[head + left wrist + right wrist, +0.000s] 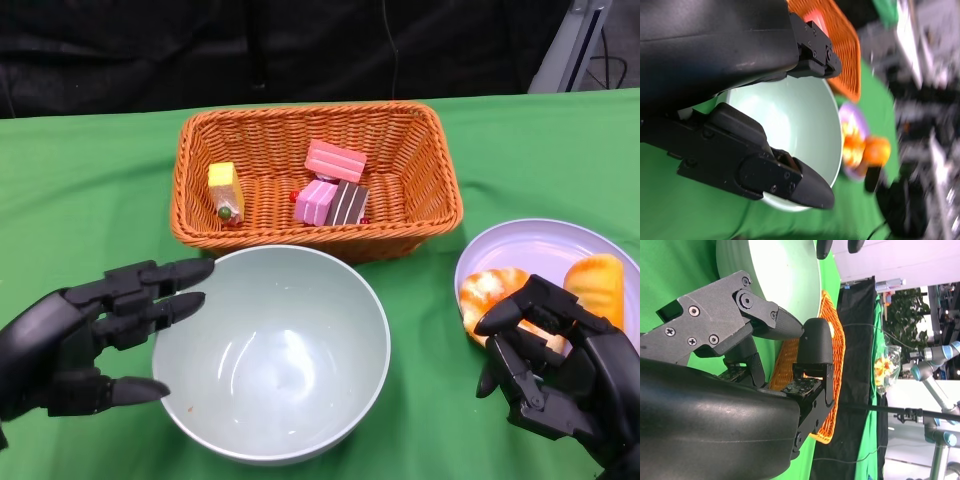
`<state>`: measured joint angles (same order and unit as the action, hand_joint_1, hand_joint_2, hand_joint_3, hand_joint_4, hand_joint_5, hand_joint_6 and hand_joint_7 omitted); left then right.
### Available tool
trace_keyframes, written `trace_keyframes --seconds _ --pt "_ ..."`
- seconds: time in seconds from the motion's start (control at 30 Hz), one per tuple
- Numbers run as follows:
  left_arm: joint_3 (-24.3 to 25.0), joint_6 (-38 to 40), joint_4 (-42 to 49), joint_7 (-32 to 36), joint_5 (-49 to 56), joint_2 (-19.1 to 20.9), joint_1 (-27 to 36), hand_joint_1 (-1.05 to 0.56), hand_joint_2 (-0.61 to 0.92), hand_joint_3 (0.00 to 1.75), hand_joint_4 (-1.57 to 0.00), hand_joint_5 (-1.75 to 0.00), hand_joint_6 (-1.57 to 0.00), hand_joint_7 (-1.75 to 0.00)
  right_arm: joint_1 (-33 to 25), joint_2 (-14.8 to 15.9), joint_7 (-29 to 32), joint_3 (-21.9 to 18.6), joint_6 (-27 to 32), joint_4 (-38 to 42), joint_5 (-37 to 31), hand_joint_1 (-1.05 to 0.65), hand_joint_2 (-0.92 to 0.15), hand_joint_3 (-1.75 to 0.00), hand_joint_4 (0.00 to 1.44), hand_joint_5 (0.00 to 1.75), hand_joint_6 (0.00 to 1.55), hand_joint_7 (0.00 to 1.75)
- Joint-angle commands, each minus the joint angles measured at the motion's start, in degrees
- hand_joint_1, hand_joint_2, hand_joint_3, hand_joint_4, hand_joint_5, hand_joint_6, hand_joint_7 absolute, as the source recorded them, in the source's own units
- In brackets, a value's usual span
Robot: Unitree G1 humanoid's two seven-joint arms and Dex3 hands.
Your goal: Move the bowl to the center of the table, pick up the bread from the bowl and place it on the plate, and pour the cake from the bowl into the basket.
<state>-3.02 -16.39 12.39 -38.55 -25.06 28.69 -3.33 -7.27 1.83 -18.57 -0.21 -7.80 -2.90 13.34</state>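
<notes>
Empty pale green bowl [275, 355] at table's near centre, left hand [85, 340] spread beside its rim, holding nothing, right hand [555, 365] fingers closed over lilac plate [545, 250] with 2 orange breads [490, 292], cake pieces [330, 190] in orange wicker basket [315, 130] behind bowl.

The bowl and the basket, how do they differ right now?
The bowl is round, smooth and pale green; the basket is rectangular, woven and orange. The bowl is empty, while the basket holds cake pieces. The bowl sits nearer the robot, the basket behind it. Both stand upright on the green table.
</notes>
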Motion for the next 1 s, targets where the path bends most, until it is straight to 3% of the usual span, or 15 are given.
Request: trace_keyframes --seconds 0.03,0.07,0.1,0.17,0.3,0.43,0.6,0.63,1.0 --pt "3.63 0.99 -0.83 2.44 -0.43 -3.30 2.14 -0.55 0.92 0.07 -0.38 -0.15 -0.46 -0.08 0.35 1.29 -0.66 -0.54 0.36 -0.07 0.45 -0.11 -0.68 -0.88 0.64 1.73 0.58 1.45" --pt "4.91 0.94 -0.76 3.54 -1.23 -5.23 3.18 -0.35 0.92 0.10 -0.61 -0.28 -0.63 -0.16 0.40 1.57 -1.00 -0.55 0.27 0.20 0.34 -0.11 -0.68 -0.88 0.63 1.72 0.57 1.45" --pt "6.27 1.62 -1.78 5.95 -2.04 -7.70 4.96 -0.28 0.92 0.12 -0.68 -0.33 -0.68 -0.18 0.41 1.88 -1.25 -0.65 0.64 0.36 0.37 -0.12 -0.68 -0.87 0.63 1.72 0.57 1.45" --pt "7.82 2.59 -3.85 9.44 -1.59 -10.73 7.15 -0.14 0.92 0.31 -0.65 -0.82 -0.84 -0.24 0.40 2.25 -1.48 -0.85 1.19 0.47 0.43 -0.13 -0.69 -0.85 0.63 1.70 0.58 1.45" --pt "9.15 4.19 -7.04 14.68 0.84 -14.72 9.78 -0.05 0.92 0.48 -0.58 -1.12 -0.91 -0.33 0.54 2.87 -2.46 -1.22 1.75 0.72 1.00 -0.13 -0.70 -0.84 0.63 1.69 0.58 1.45" --pt "9.76 5.21 -8.77 14.52 0.49 -16.57 10.07 -0.04 0.92 0.57 -0.59 -1.39 -0.75 -1.00 0.40 3.17 -2.80 -1.46 3.58 -0.61 1.53 -0.12 -0.69 -0.87 0.64 1.68 0.60 1.41" --pt "9.52 5.59 -7.82 11.36 1.39 -16.05 9.12 -0.05 0.84 0.66 -0.67 -1.49 -0.73 -1.19 -0.24 4.10 -4.12 -1.20 5.56 -3.13 2.32 -0.12 -0.69 -0.85 0.65 1.62 0.61 1.37" --pt "9.53 5.28 -7.62 10.82 1.65 -16.01 9.04 -0.04 0.79 0.75 -0.68 -1.51 -0.72 -1.23 -0.38 4.24 -4.18 -1.13 5.46 -3.44 2.08 -0.12 -0.69 -0.83 0.66 1.61 0.62 1.37" --pt "9.85 3.76 -9.00 6.26 3.05 -15.69 9.61 -0.10 0.65 0.95 -0.70 -1.66 -0.71 -1.42 -1.55 5.27 -5.33 1.06 5.41 -7.23 -0.36 -0.17 -0.68 -0.80 0.68 1.60 0.63 1.38"
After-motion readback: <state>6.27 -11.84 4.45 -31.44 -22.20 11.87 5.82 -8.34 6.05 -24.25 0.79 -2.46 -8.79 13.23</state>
